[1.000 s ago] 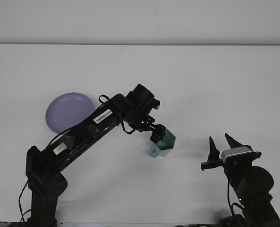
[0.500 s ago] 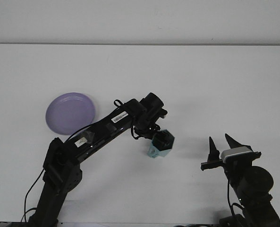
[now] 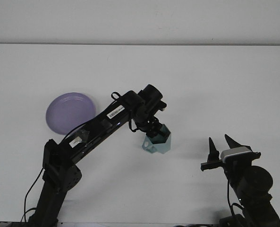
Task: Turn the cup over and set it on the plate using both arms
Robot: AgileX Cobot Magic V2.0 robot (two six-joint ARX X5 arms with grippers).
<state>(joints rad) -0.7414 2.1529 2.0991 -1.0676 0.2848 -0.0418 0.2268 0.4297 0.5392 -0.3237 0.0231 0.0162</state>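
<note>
We find the left gripper [image 3: 155,134] with fingers clamped on the cup [image 3: 157,143], tilted at mid-bench [image 3: 201,80]. The right gripper [image 3: 222,149] waits apart, fingers spread. We judge a slipping grip mid-flip could drop the cup short of the plate [image 3: 70,112].

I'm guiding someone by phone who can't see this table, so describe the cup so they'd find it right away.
Start at the white table and find the round purple plate on its left side. Follow the left arm rightward from there to the left gripper near the table's middle: the cup is at its tip. It is the only translucent teal, faceted thing there.
</note>
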